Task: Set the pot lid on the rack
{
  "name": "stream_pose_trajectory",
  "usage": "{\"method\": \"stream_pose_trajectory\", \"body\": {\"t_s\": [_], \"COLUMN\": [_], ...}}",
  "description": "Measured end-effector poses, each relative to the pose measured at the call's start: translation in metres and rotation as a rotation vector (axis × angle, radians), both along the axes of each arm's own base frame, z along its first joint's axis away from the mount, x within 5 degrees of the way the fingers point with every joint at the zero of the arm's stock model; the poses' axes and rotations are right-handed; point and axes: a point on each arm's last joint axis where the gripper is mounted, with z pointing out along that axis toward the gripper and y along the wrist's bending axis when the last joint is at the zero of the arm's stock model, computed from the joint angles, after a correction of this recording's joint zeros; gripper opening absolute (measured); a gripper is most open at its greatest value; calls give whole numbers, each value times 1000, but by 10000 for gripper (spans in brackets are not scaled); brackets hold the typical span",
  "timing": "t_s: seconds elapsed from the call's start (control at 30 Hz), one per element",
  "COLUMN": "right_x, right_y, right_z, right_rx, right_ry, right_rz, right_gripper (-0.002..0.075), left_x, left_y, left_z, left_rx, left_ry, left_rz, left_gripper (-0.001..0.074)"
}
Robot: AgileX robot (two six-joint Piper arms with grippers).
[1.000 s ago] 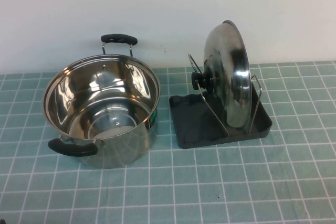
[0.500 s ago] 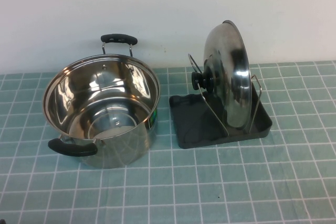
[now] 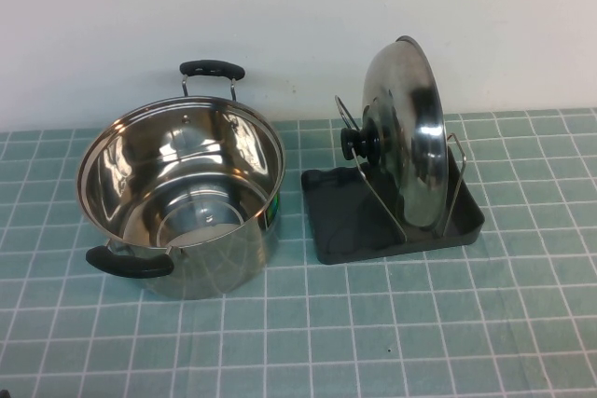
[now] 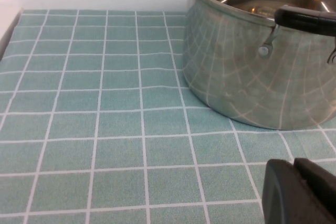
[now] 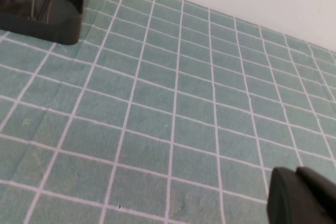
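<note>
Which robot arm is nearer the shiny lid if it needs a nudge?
Probably the right: its shut right pincer faces the dark grey plastic rack holding the upright shiny steel pot lid. The shut left pincer sits by the steel pot.

Left wrist cam: steel pot stands on the green grid-pattern tablecloth, open and uncovered, 1 black handle facing the camera on a riveted wire bracket (grid lines mirrored in the pot wall). Left gripper sits near the pot, closed, above bare cloth, holding nothing.
</note>
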Motion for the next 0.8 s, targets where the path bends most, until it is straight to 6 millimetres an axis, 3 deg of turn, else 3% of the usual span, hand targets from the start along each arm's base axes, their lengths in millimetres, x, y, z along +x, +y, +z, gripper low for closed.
{"method": "stream_pose_trajectory", "body": {"t_s": [0.8], "right_x": [0], "right_y": [-4], "right_z": [0], "right_rx": [172], "right_ry": [-12], "right_rz": [-107], "right_gripper": [-1], "left_x": [0], "left_y": [0], "left_z": [0], "left_rx": [-2], "left_ry": [1], "left_rz": [0], "left_gripper": [-2]}}
